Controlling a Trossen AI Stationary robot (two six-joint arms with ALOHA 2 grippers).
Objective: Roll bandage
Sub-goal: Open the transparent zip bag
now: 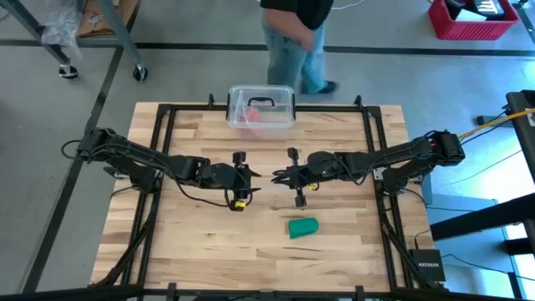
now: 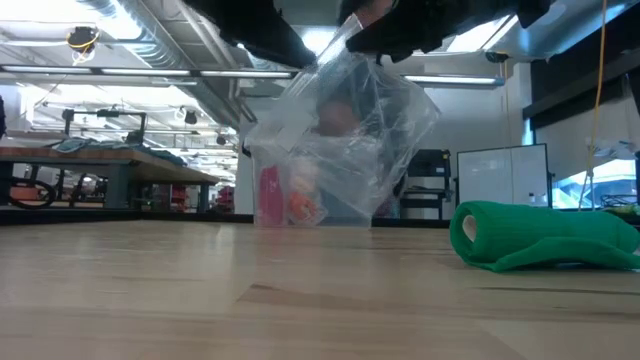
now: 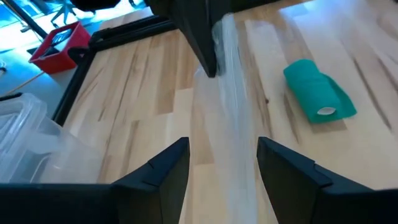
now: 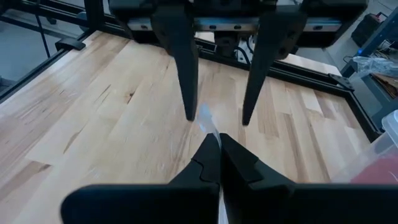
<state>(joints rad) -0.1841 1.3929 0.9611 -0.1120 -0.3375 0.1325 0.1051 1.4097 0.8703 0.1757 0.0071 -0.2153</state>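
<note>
The green bandage [image 1: 303,227] lies on its side on the wooden table near the front, mostly rolled, with a short loose end; it also shows in the low view [image 2: 545,238] and the left wrist view [image 3: 317,93]. No gripper touches it. At the table's middle my right gripper [image 4: 218,155] is shut on a thin clear plastic wrapper [image 2: 340,130]. Facing it, my left gripper [image 3: 222,174] is open, one finger on either side of the wrapper [image 3: 227,124]; I see no touch. My right gripper pinches an edge of the clear wrapper [image 4: 207,123] [image 2: 345,120] between its two shut fingers, coming nearly level from the table's right side. The wrapper hangs slack below the fingers. Whether its lower end reaches the table, I cannot tell.
A clear plastic box [image 1: 261,109] with a black handle stands at the table's far edge, with pink and orange things inside. A black frame [image 1: 159,134] runs along the table's sides. A person [image 1: 292,33] stands beyond the far edge. Bare wood lies at the front left.
</note>
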